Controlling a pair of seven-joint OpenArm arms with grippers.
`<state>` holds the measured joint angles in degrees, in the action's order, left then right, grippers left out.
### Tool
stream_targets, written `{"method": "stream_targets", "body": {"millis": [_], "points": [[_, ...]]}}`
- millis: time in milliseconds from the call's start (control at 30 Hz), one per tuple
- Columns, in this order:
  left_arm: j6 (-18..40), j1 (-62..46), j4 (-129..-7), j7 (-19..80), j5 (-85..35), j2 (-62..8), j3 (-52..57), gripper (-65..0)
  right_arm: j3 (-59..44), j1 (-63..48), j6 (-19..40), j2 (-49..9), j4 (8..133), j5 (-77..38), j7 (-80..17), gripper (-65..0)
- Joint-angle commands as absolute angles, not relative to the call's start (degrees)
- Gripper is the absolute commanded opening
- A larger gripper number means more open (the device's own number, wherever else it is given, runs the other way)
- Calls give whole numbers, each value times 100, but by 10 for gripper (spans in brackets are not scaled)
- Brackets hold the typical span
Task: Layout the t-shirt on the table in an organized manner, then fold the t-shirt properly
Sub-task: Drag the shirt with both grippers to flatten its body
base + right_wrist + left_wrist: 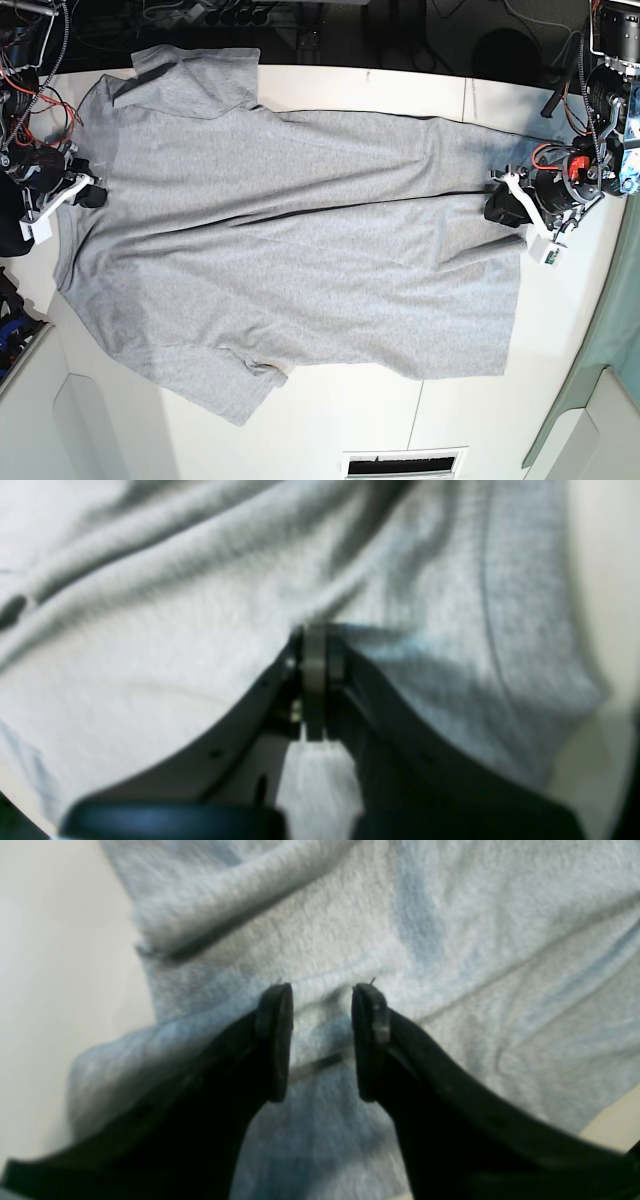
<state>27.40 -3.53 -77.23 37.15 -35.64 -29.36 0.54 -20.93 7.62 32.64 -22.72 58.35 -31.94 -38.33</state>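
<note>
**Grey shirt spread between our two grippers**

Grey t-shirt lies spread across the white table. Our left gripper stands with jaws apart over the hem edge. Our right gripper is clamped together on cloth near the collar end.

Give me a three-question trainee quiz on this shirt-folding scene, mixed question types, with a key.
1. True or false: the left gripper has its jaws apart over the t-shirt.
2. The right gripper is: A) wide open B) shut on the t-shirt's fabric C) off the table.
3. Fill in: in the base view the t-shirt lies spread ____ on the table, with one sleeve folded over at the top left.

Key: 1 true; 2 B; 3 flat
</note>
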Motion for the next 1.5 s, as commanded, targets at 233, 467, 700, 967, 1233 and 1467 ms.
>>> {"method": "stream_targets", "body": {"millis": [233,467,700,967,1233,1467], "points": [[2593,508,-6370,3183,-3050,-2808,-679,-424,-1942,1175,3280,-2235,5107,-2609,-3006,-650],[2593,1151,-5778,3190,-2783,-2458,-681,-424,-1223,2073,3168,-2169,4469,-1946,-2521,-650],[2477,1479,-5712,3168,-2700,-2445,-681,-424,-631,2790,2808,-2171,3964,-1494,-2244,-650],[2609,1647,-5802,3345,-2764,-2515,-679,-424,-637,3009,2829,-2182,4082,-1538,-2246,-650],[2773,1168,-7266,3760,-3756,-3190,-672,-424,-1190,2405,2871,-2204,5623,-2062,-2871,-650],[2766,242,-8270,3848,-3994,-3688,-172,-423,-2104,1138,3162,-2265,7413,-2832,-3787,-650]]}}
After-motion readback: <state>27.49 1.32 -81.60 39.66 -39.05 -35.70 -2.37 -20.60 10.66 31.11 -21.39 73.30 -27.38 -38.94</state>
